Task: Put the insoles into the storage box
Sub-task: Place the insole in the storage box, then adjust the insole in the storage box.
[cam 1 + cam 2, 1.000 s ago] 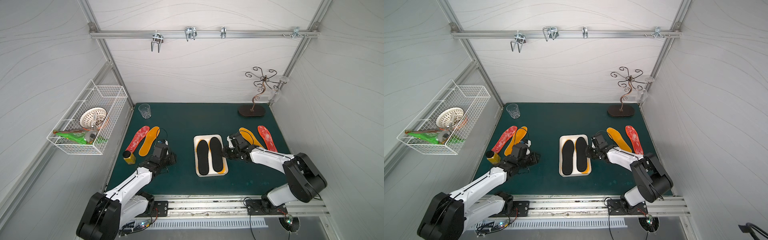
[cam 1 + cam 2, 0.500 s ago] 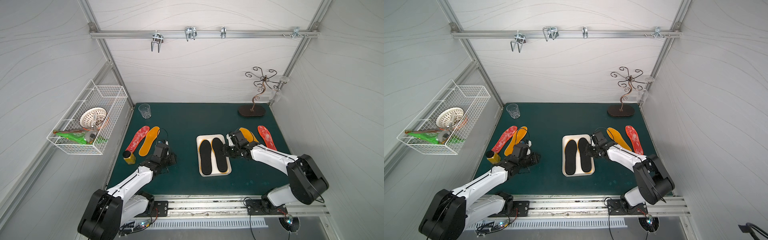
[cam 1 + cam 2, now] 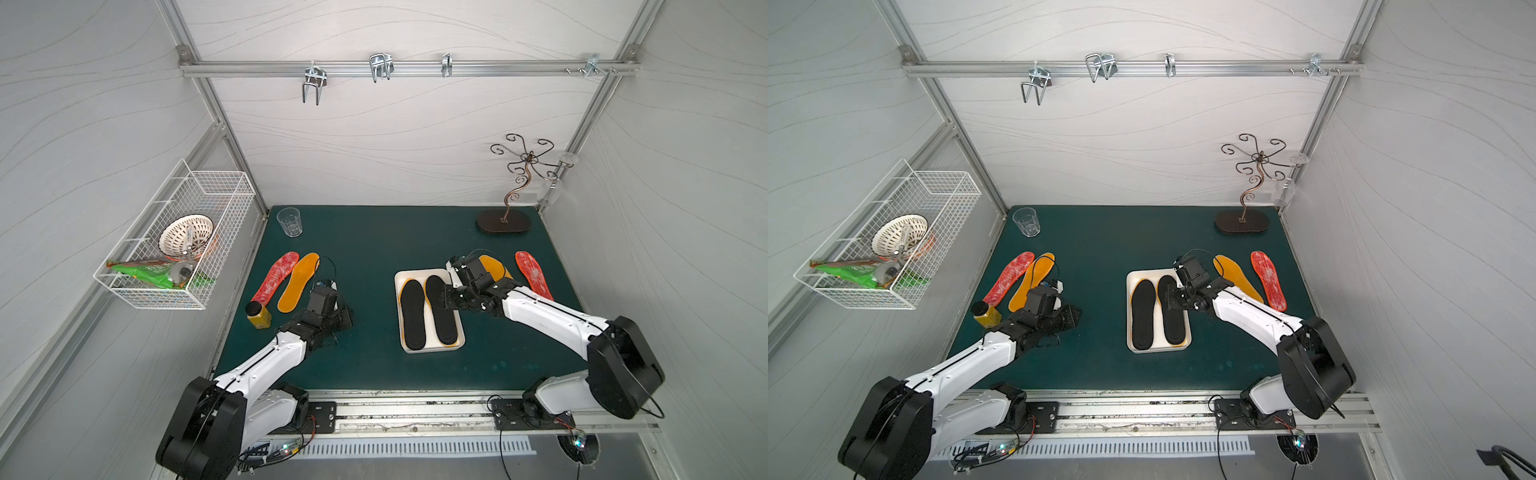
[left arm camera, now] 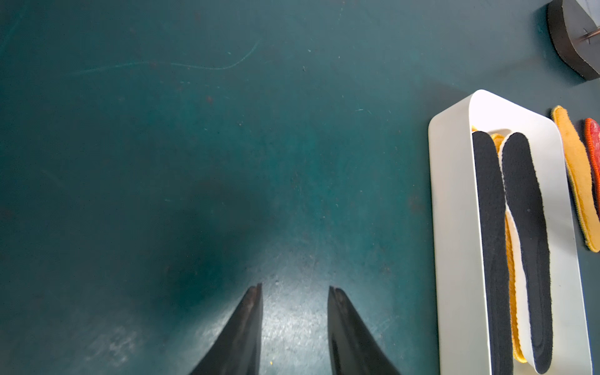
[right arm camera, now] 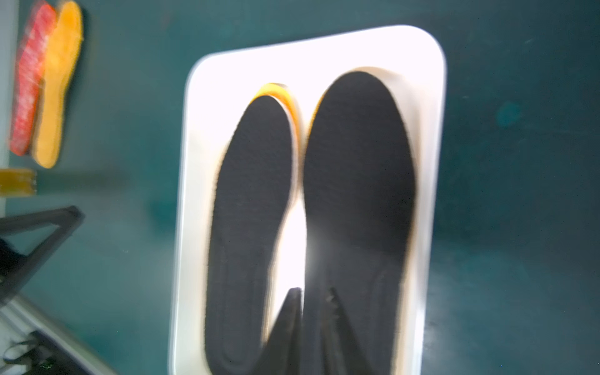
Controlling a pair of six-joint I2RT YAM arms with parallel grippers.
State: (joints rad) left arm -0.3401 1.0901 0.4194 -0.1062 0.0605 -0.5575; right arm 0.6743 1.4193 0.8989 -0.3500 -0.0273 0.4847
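Note:
The white storage box lies mid-table with two black insoles side by side in it, on top of orange ones whose edges show. My right gripper reaches in from the right. Its jaws are nearly together, and the tips are empty above the right black insole. My left gripper hovers open over bare mat left of the box, holding nothing. A red insole and an orange one lie at the left. Another orange insole, partly hidden by the right arm, and a red one lie at the right.
A yellow bottle stands by the heels of the left insoles. A clear glass is at the back left and a metal jewellery stand at the back right. A wire basket hangs on the left wall.
The storage box has slid a little to the right. My right gripper opened and then shut again over the right black insole. The left arm has not moved.

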